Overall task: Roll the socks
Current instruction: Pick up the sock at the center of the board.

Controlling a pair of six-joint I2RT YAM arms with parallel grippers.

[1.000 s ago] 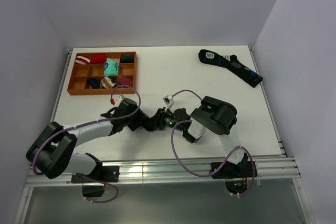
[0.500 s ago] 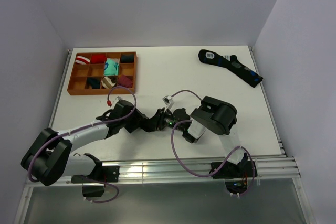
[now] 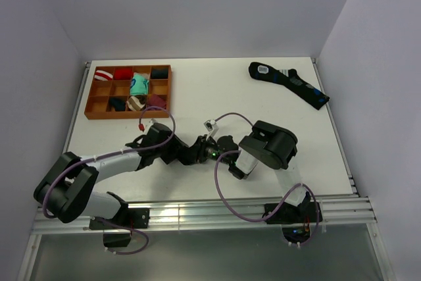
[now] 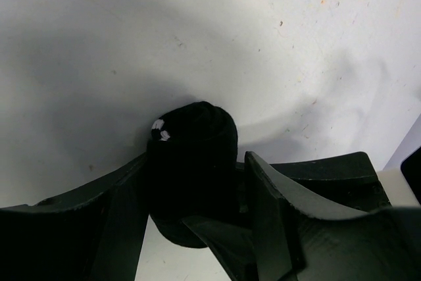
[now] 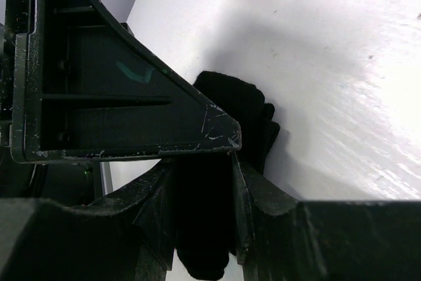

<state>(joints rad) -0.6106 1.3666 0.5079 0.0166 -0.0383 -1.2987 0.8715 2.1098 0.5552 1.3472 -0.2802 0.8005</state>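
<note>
Sock roll [image 4: 191, 162], black, clamped near middle of worktop [image 3: 263, 110] by right pincer only, left pincer [image 4: 194, 179] still open around it. Left elbow out and back within the last second, grip spot unchanged. Likely tightening; release pending.
</note>
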